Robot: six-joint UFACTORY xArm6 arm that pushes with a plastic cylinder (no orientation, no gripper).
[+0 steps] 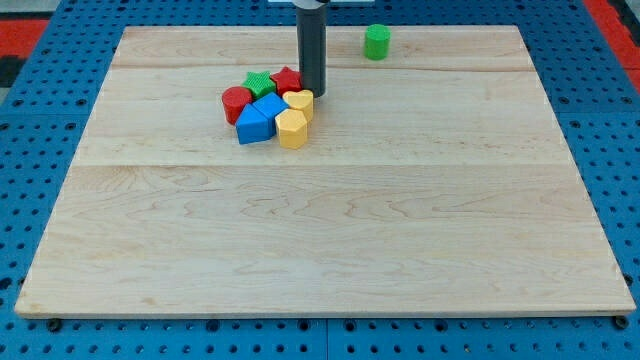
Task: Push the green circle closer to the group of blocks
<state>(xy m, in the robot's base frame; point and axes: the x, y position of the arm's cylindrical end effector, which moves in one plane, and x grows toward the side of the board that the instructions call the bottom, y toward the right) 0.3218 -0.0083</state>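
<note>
Wooden table (320,230): pale planks filling most of the view, on a blue pegboard base.
Green circle (376,41): a short green cylinder standing alone near the view's top edge, right of centre, well apart from everything else.
Group of blocks: a tight cluster in the upper left-centre, made of a red circle (236,102), green star (260,82), red star (285,80), two blue blocks (262,117), a yellow block (299,102) and a yellow hexagon (292,130).
Tool: a plain dark rod with nothing to open or close, so no grip state applies; my tip (314,94) stands at the cluster's right edge, just beside or touching the upper yellow block.
Step in hand: likely getting round to the far side of the green circle.
Doing it well: leave the cluster undisturbed, circle to the view's upper right of the cylinder, then push through its centre, down and left toward the group.
Risk: an off-centre push may let the round block roll aside.
</note>
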